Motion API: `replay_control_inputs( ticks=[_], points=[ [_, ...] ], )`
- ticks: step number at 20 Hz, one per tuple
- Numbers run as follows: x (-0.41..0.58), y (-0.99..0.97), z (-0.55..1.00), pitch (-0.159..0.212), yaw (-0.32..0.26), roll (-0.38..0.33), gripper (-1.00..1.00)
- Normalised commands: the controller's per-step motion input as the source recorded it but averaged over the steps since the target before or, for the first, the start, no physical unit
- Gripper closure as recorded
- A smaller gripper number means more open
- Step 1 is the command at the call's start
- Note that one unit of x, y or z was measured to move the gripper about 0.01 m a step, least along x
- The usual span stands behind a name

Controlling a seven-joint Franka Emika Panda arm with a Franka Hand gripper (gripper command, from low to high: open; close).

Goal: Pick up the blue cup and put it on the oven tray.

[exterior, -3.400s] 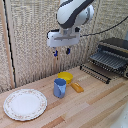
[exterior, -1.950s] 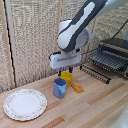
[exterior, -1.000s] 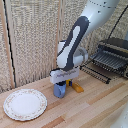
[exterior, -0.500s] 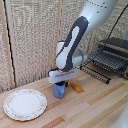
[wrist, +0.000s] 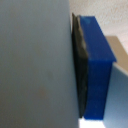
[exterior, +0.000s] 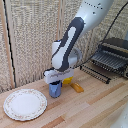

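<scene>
Gripper (exterior: pixel 56 84) of the single Franka arm sits low over the wooden table (exterior: pixel 90 107), directly on the blue cup (exterior: pixel 55 90), with the cup's body showing just beneath the white hand. In the wrist view a dark finger pad (wrist: pixel 81 70) lies flat against a blue wall of the cup (wrist: pixel 97 65), so the fingers appear clamped on the cup, gripping its wall; the second finger is not visible there, so this is a judgement.

Reading the exterior view from its left to its right: a round floral white plate (exterior: pixel 25 104) lies on the table near the front edge; next comes the cup under the gripper, standing upright on the wood, near the plate but not touching it; just beside the cup, on its right, is a yellow bowl (exterior: pixel 69 78), partly hidden behind the arm; well apart, at the far right and set back against the wall, stands the toaster oven with the oven tray (exterior: pixel 107 61), its dark parallel bars drawn out toward the table.

With the cup already directly beneath the hand, the relation that matters now is cup to tray: the tray lies to the exterior view's right and farther back, and higher than the tabletop. The carry would need a lift first, then a traverse past the bowl.
</scene>
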Motion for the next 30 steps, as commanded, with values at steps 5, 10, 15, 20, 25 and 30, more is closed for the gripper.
replay_control_inputs(
  ticks=[5,10,15,20,25,30],
  points=[
    [0.355,-0.09,0.99,0.012,-0.202,-0.056,1.0],
    [0.376,-0.02,0.88,0.03,-0.26,-0.159,1.0],
    [0.367,-0.03,0.86,0.034,-0.266,-0.147,1.0],
    [0.45,-0.52,0.87,0.024,-0.172,-0.033,1.0],
    [0.334,-0.92,0.73,0.003,-0.077,0.0,1.0],
    [0.179,-1.0,0.55,0.0,-0.029,0.006,1.0]
  ],
)
